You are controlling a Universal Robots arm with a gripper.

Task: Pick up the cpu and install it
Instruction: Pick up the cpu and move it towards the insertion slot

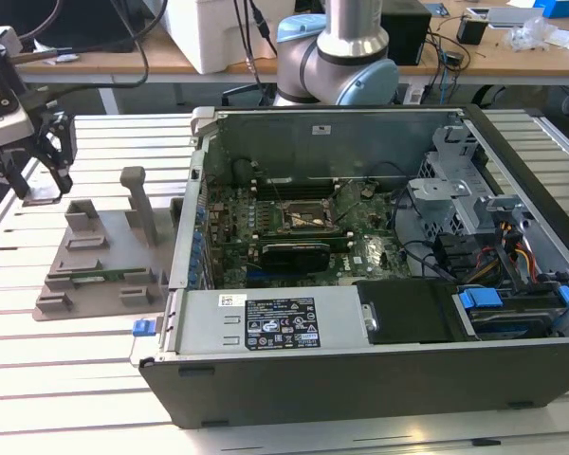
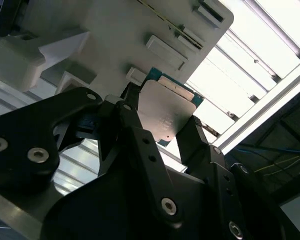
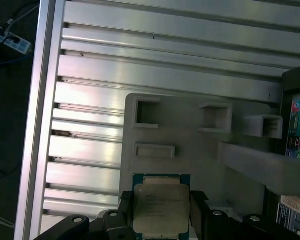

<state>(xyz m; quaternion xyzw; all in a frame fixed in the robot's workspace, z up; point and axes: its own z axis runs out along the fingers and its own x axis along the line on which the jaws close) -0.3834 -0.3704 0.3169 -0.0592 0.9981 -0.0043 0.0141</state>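
So the black two-fingered hand [image 1: 43, 188] is well above the grey plastic holder tray [image 1: 95, 275], at the tray's corner farthest from the open black desktop computer case [image 1: 360, 379]. In both wrist views it's pinching the cpu [image 3: 160, 210], the flat square chip with the silver metal lid and green rim, by two opposite edges. The chip is already lifted clear of the tray.

What worries me is that it's an edge-only pinch on a thin, slick part. If the hold is a bit off-centre, the chip could tilt or slip out and drop onto the tray or the slatted aluminium surface [image 1: 76, 379]. A tilted chip also wouldn't sit flat in the black-framed motherboard socket [image 1: 308, 218], well apart from the tray, inside the case.
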